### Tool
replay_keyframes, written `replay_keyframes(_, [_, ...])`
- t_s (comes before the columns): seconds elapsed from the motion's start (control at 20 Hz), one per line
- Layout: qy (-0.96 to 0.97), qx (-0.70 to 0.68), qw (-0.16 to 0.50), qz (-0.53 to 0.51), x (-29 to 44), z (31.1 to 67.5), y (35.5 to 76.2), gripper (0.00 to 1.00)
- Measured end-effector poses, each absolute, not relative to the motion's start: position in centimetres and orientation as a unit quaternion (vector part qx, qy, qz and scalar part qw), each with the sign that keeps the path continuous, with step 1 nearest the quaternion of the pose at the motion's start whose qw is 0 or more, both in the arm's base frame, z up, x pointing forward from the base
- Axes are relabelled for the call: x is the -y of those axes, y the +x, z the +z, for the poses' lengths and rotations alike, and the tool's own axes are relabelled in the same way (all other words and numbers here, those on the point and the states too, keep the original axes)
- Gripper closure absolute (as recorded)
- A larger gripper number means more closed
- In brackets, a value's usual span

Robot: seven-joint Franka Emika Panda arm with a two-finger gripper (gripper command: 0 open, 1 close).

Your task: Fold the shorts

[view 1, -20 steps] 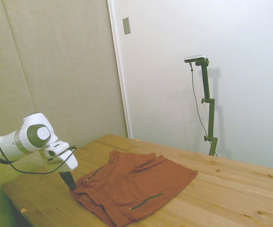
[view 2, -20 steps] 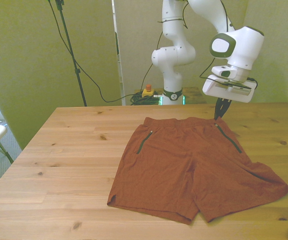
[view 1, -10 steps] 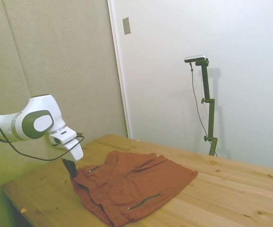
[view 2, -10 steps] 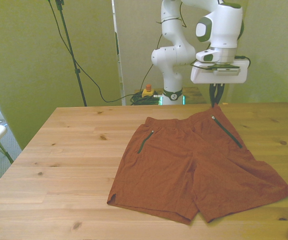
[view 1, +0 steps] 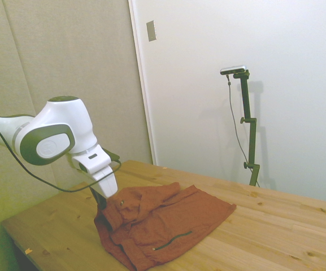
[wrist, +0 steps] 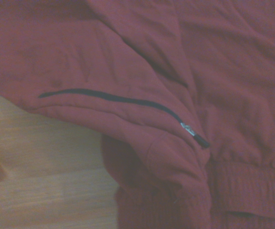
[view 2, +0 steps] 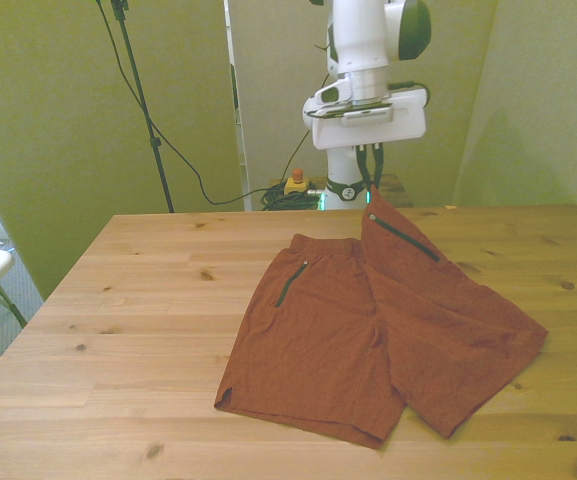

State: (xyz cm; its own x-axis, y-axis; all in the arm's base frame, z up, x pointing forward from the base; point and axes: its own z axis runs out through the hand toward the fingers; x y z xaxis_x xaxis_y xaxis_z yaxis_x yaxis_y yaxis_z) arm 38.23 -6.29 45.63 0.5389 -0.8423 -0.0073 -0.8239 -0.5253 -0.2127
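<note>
One pair of shorts (view 2: 368, 330) with two dark zippers, one tool (view 2: 371, 186), one table (view 2: 138, 300).

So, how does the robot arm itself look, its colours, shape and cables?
The arm is glossy white with rounded segments and dark grey round caps at the joints. A thin black cable runs along it. The gripper has a flat white body with slim dark jaws beneath.

White arm (view 1: 55, 138), grey joints, black cable

Shorts (view 2: 348, 340) on wooden table (view 2: 138, 330)
</note>
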Motion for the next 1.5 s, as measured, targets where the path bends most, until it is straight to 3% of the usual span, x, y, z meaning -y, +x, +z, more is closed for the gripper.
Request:
replay_keyframes(0.3, [-0.846,-0.519,0.118,-0.032,13.6,43.4,35.5,1.00])
replay_keyframes(0.6, [-0.832,-0.537,0.130,-0.043,16.5,44.2,35.0,1.00])
replay_keyframes(0.65, [-0.831,-0.539,0.130,-0.044,16.9,44.2,35.1,0.00])
replay_keyframes(1.2, [-0.824,-0.550,0.133,0.021,21.5,37.6,39.3,0.00])
replay_keyframes(1.5, [-0.837,-0.537,0.103,-0.003,21.4,40.0,39.9,0.00])
